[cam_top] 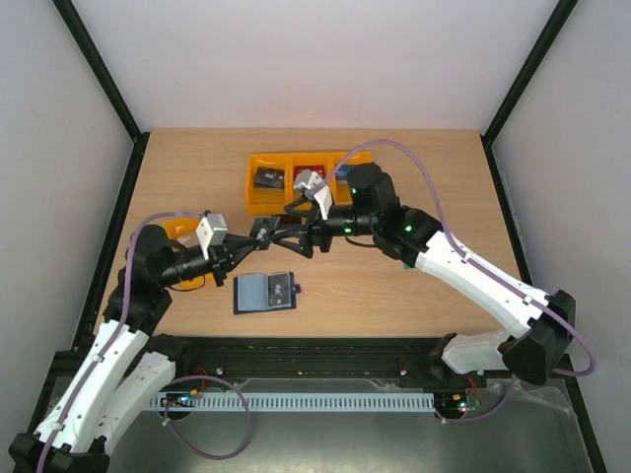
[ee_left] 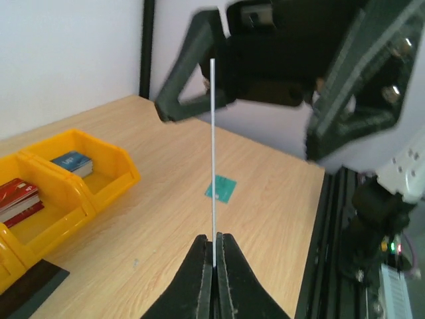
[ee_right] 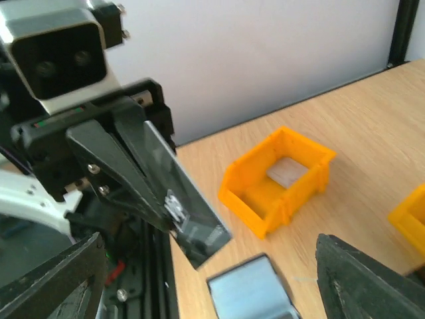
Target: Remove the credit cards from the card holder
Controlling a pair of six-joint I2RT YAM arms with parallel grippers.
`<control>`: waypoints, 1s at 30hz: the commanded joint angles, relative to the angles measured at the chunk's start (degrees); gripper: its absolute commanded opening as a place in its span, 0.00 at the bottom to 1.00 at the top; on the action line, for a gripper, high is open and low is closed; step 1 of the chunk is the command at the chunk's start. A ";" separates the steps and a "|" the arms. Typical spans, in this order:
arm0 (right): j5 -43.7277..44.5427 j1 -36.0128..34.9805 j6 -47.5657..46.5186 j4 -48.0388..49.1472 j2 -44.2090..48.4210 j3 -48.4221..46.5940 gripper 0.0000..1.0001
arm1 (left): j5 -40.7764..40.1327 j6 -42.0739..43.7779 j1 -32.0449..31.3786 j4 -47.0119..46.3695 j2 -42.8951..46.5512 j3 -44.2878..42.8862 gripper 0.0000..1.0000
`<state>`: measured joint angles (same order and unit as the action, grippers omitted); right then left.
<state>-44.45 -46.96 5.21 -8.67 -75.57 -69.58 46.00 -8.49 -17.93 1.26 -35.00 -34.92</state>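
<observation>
My left gripper [cam_top: 263,236] is shut on a black credit card [ee_right: 188,206] and holds it upright above the table. In the left wrist view the card [ee_left: 213,146] shows edge-on as a thin pale line rising from the closed jaws [ee_left: 213,238]. My right gripper [cam_top: 297,233] is open and faces the left one, its fingers [ee_left: 189,73] spread either side of the card's far end without touching it. The navy card holder [cam_top: 264,293] lies open on the table below, its pale blue sleeves up [ee_right: 249,292]. A teal card [ee_left: 220,189] lies flat on the wood.
A row of orange bins [cam_top: 296,182] with card stacks stands at the back centre. A single orange bin [ee_right: 279,176] with a pale card inside sits under my left arm [cam_top: 180,231]. The black frame rail [cam_top: 315,347] runs along the near edge.
</observation>
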 commanded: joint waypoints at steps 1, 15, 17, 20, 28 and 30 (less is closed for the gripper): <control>4.15 -0.37 -15.58 -20.71 0.44 -6.35 0.84 | 4.77 22.65 -0.64 18.69 -1.39 -4.34 0.02; -1.00 -2.77 -16.25 -27.17 -6.33 -13.74 0.36 | 9.51 15.02 -1.59 15.29 -2.53 -5.37 0.02; -1.32 -2.90 -15.98 -26.77 -6.36 -13.80 0.22 | 9.50 14.84 -1.73 15.33 -2.55 -5.27 0.02; -0.33 -2.91 -13.13 -23.62 -5.32 -13.22 0.02 | 9.67 14.16 -1.85 15.46 -2.45 -5.02 0.02; 15.14 1.41 17.06 2.93 -6.50 -6.31 0.02 | -23.45 -2.82 0.55 3.40 3.05 1.44 0.99; 18.94 4.28 29.39 8.00 -10.44 -6.07 0.02 | -36.26 -8.38 2.85 2.43 4.51 2.65 0.99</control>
<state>-37.21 -47.72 9.28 -18.04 -80.90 -76.86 36.97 -3.97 -18.48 10.24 -33.12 -34.87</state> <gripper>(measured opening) 0.018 0.940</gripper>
